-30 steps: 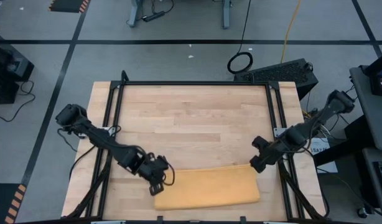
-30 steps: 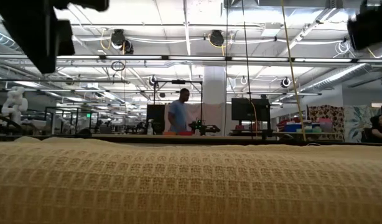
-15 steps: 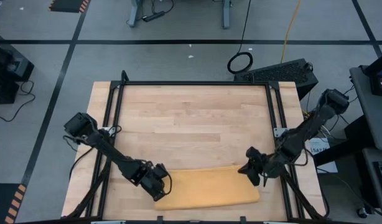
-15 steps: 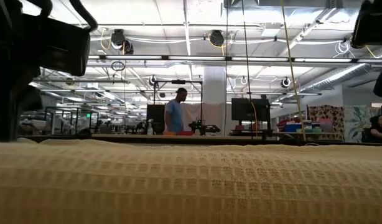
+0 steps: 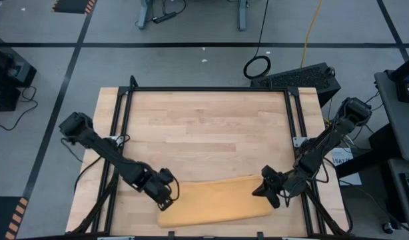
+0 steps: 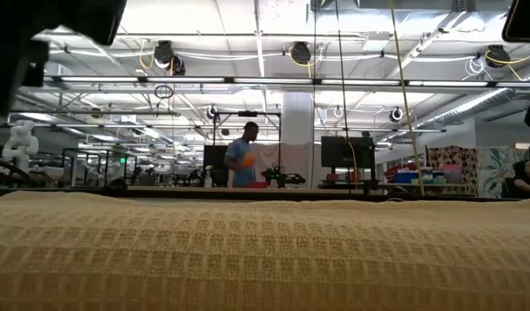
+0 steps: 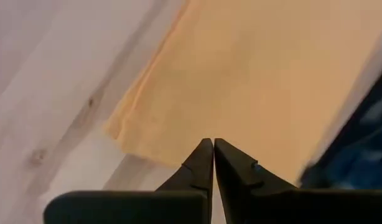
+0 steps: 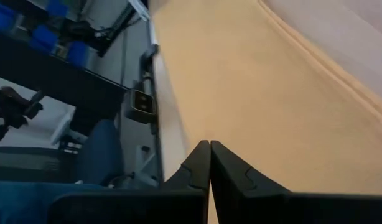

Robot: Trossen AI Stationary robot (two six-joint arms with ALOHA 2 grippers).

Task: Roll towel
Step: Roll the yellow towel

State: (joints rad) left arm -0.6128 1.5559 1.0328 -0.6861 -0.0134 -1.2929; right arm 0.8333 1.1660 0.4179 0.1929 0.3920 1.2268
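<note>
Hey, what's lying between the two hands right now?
Only the towel: in the high view it spans the stretch from the left hand to the right hand, nothing else.

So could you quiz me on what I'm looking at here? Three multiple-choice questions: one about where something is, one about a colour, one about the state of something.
1. Where on the table does the towel lie?
A. at the near edge, between the two arms
B. in the far corner
C. hanging off the left side

2. What colour is the towel?
A. blue
B. mustard yellow
C. white with stripes

3. How do the fingers of the left end effector stand?
A. wide open
B. shut, tips together
C. out of sight

Answers:
1 A: the high view shows it along the near edge, with the left end effector at one end and the right end effector at the other.
2 B: it is plain yellow in every view.
3 B: the left wrist view shows the two tips meeting at the towel's edge.
</note>
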